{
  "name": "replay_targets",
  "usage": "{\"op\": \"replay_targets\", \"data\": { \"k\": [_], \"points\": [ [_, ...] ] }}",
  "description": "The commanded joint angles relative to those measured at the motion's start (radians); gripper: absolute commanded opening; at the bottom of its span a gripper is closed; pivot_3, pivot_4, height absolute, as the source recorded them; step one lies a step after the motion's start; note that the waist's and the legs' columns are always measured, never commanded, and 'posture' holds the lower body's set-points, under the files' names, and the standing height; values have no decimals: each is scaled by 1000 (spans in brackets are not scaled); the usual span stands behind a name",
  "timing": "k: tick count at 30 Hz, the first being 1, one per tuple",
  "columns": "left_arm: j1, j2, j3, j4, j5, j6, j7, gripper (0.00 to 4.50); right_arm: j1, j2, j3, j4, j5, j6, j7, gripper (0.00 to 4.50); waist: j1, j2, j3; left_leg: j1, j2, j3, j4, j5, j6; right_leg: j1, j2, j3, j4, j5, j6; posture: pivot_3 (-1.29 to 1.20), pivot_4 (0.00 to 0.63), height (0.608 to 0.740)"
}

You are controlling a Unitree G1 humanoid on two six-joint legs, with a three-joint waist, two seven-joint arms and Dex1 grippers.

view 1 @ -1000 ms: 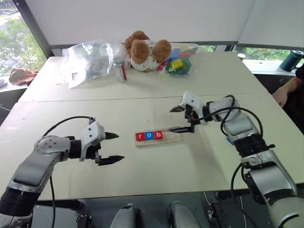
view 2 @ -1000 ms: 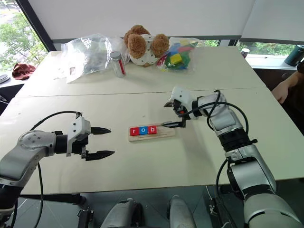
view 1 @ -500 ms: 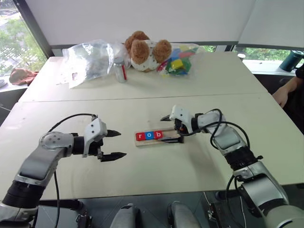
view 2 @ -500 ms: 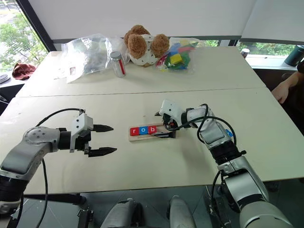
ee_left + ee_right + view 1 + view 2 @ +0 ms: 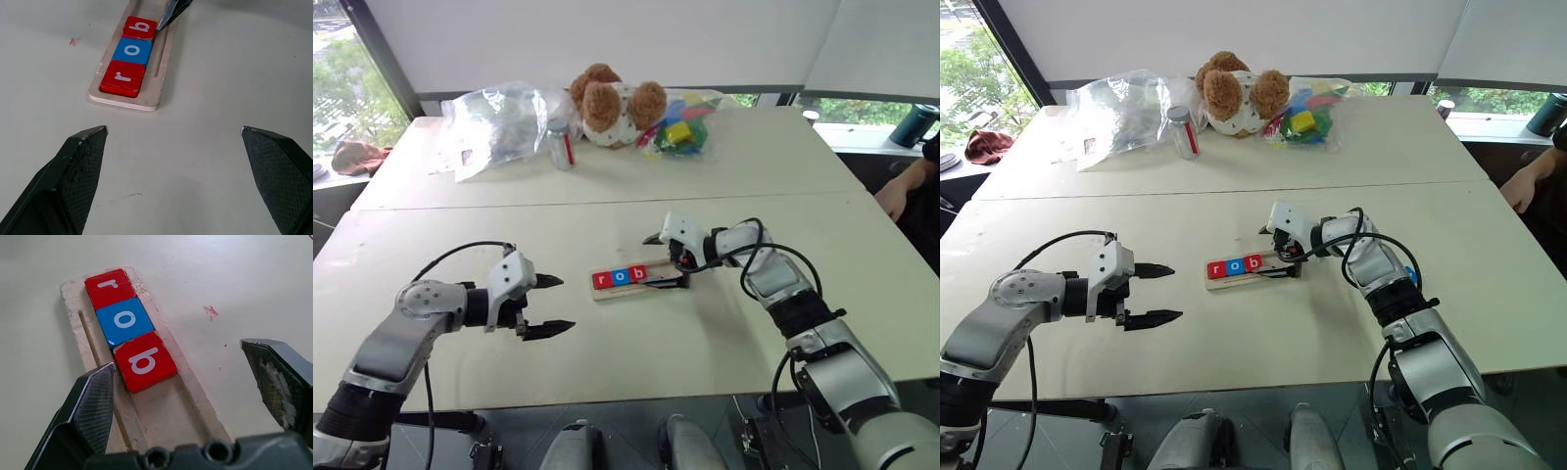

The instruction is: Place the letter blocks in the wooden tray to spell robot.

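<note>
The wooden tray [image 5: 639,280], long axis running across between both arms, is being straddled at its empty end by the spread-fingered, empty right gripper [image 5: 672,264]; the left gripper [image 5: 551,305], likewise spread, is being held apart beyond the "r" end.

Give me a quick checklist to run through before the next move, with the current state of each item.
1. Letter blocks in the wooden tray: r, o, b seated in order from one end. Ok.
2. Third block alignment: the b sits slightly skewed against the o. Not ok.
3. Remaining slots: bare wood past the b, room for more tiles. Ok.
4. Last two blocks, o and t: cannot tell where they are.
5. Right end effector: open, holding nothing, one finger over the tray by the b. Ok.
6. Left end effector: open, holding nothing, apart from the tray. Ok.
</note>
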Motion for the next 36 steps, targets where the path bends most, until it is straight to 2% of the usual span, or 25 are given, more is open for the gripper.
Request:
{"op": "replay_targets", "data": {
  "k": [1, 3, 5, 7, 11, 14, 17, 25, 28, 33, 36],
  "points": [
    [-16, 20, 29, -44, -20, 7, -6, 4500, 21, -56, -183, -194, 90, 236, -103, 4448, 3, 0, 0, 0, 0, 0, 0, 0, 0, 0, 0, 0, 0, 0, 0, 0, 150, 740],
    [-36, 24, 37, -56, -37, 22, -10, 4500, 41, -52, -289, -285, 85, 387, -258, 4448, 1, 0, 0, -1, 0, 0, 0, 0, 0, 0, -1, 0, 0, 0, 0, 0, 150, 740],
    [-66, 23, 37, -69, -54, 43, -13, 4500, 73, -1, -381, -387, 39, 537, -459, 4448, 1, 0, 0, -1, 0, -1, 0, 0, 0, 0, -1, 0, 0, 0, 0, 0, 150, 740],
    [-100, 17, 27, -75, -69, 63, -17, 4500, 117, 94, -444, -496, -30, 679, -673, 4448, 0, 0, -1, 0, 0, -1, 0, 0, 0, 0, -1, 0, 0, 0, 0, 0, 150, 740],
    [-149, -6, -11, -62, -65, 66, -28, 4500, 231, 294, -471, -631, -119, 800, -948, 4448, -5, 0, -1, 0, 0, -1, -2, 3, -6, -2, 1, 0, 1, 0, 0, 0, 150, 740],
    [-161, -23, -30, -47, -51, 58, -34, 4500, 272, 394, -475, -631, -127, 808, -1051, 4448, -6, 1, -1, -1, 0, 1, -2, 4, -7, -3, 1, 2, 1, 0, 0, 0, 150, 740],
    [-168, -29, -40, -40, -44, 55, -35, 4500, 271, 444, -500, -568, -112, 787, -1116, 4448, -7, 1, -1, -1, -1, 2, -1, 3, -4, -2, 1, 3, 2, 0, 0, 0, 150, 740],
    [-151, -31, -38, -45, -36, 55, -23, 4500, 214, 453, -522, -344, -60, 675, -1181, 4448, -9, 1, -1, 0, -1, 1, -1, 2, -2, -1, 2, 2, 2, 0, 0, 0, 150, 740],
    [-140, -29, -35, -46, -34, 51, -16, 4500, 218, 451, -498, -329, -61, 659, -1192, 3644, -10, 1, -1, 2, 0, 1, -1, 2, -2, 0, 3, 2, 2, 0, 0, 0, 150, 740],
    [-132, -33, -37, -42, -32, 47, -12, 4500, 228, 450, -470, -343, -51, 670, -1201, 1218, -7, 1, -1, 2, 0, 1, -1, 2, -2, 0, 3, 2, 2, 0, 0, 0, 150, 740],
    [-133, -36, -42, -37, -27, 42, -12, 4500, 236, 433, -456, -382, -56, 690, -1202, 1198, -7, 1, -1, 2, 0, 1, -1, 1, -2, 0, 3, 2, 2, 0, 0, 0, 150, 740]
  ]
}}
